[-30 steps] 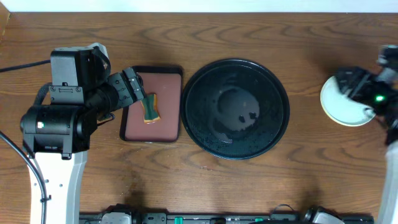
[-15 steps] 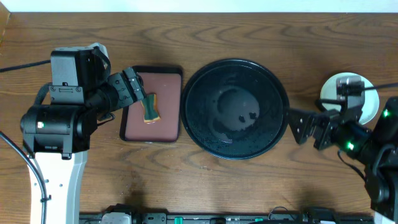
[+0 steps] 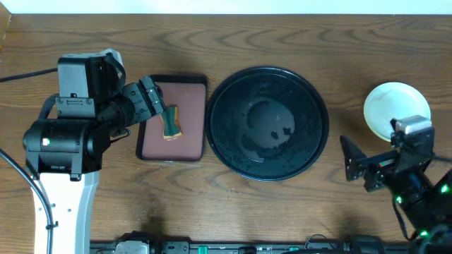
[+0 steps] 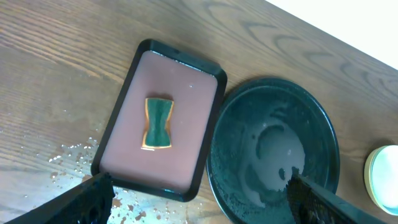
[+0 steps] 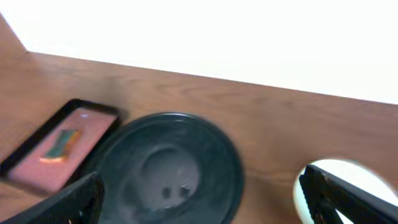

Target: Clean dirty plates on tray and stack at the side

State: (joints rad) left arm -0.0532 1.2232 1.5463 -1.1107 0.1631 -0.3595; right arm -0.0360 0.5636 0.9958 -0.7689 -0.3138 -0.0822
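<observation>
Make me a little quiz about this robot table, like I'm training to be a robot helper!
1. True or false: plates sit on the black tray.
2. Where is the green sponge? A: on the maroon tray. B: on the black tray. C: on the bare wood.
3. Which gripper is nearer the plates?
Key: 1 false; 2 A; 3 the right gripper.

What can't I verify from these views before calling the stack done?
Plate count: overhead shows only the top of the stack; the right arm covers its lower edge.
Left wrist: stack cut by the right edge.
Right wrist: blurred; stack cut by the bottom edge, partly behind a finger.
</observation>
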